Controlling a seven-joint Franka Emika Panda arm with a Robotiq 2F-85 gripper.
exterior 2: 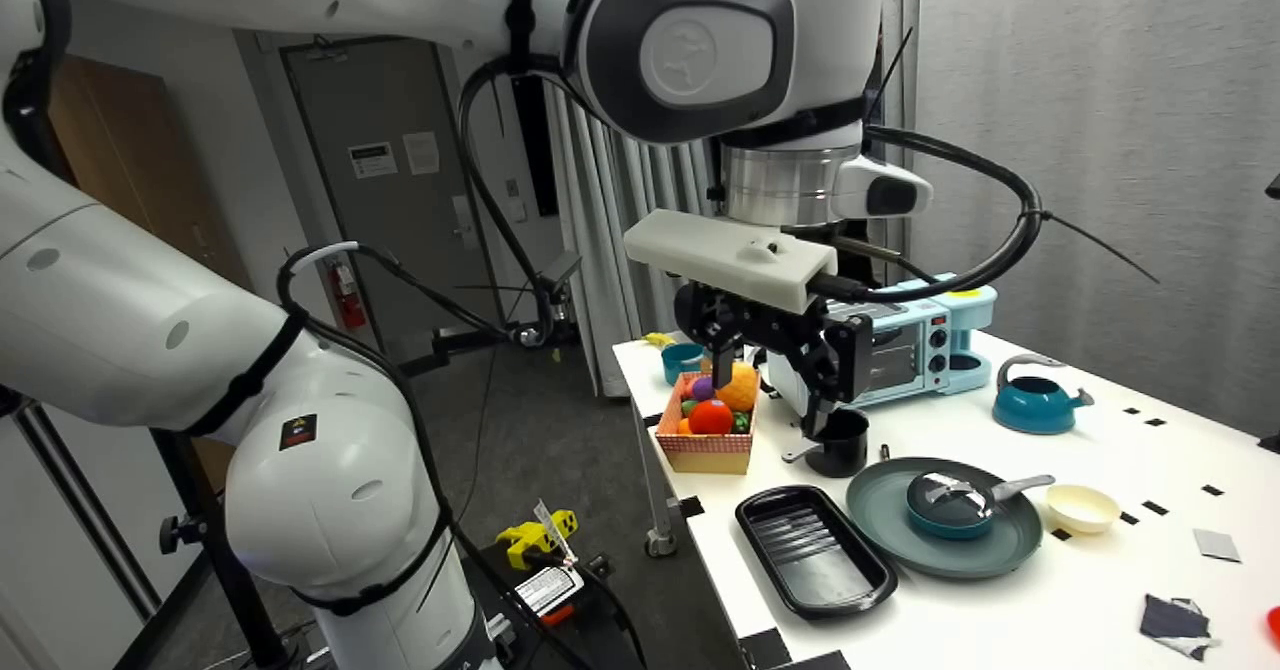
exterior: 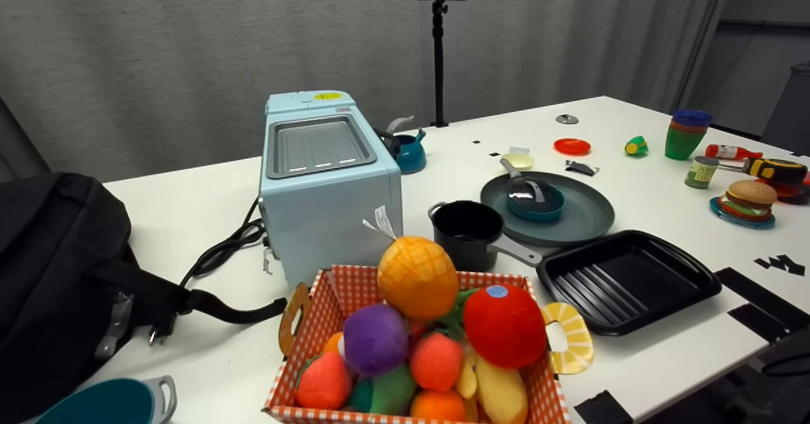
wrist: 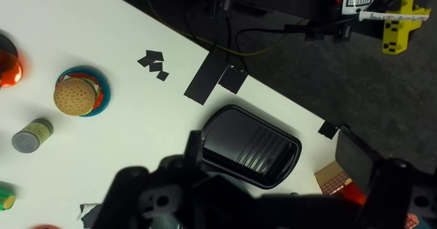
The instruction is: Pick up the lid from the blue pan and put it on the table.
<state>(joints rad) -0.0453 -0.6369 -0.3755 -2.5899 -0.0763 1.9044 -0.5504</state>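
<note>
Dark and out of focus, the Robotiq gripper [wrist: 269, 145] fills the lower part of the wrist view, its two fingers spread wide, the ribbed black grill pan [wrist: 252, 147] showing between them. In an exterior view it hangs above the white tabletop [exterior 2: 1030, 630]. In both exterior views the lid [exterior 2: 955, 507], dark and glossy, sits on the small teal-blue pan [exterior 2: 950, 530], which rests on a large grey-green round tray [exterior 2: 875, 505] just beside the grill pan; the blue pan's grey handle points toward a cream bowl [exterior 2: 1082, 507]. Between the tray and a pale blue toaster oven [exterior: 332, 221] stands a black saucepan [exterior: 455, 247], and near the oven a teal kettle [exterior 2: 1035, 407]. Plush fruit [exterior: 506, 329] fills a red-checked basket [exterior: 354, 281] near the saucepan. Well apart from the tray are a toy hamburger [wrist: 75, 97] on a blue plate [wrist: 105, 93], a food can [wrist: 32, 135] and stacked cups [exterior: 686, 136].
</note>
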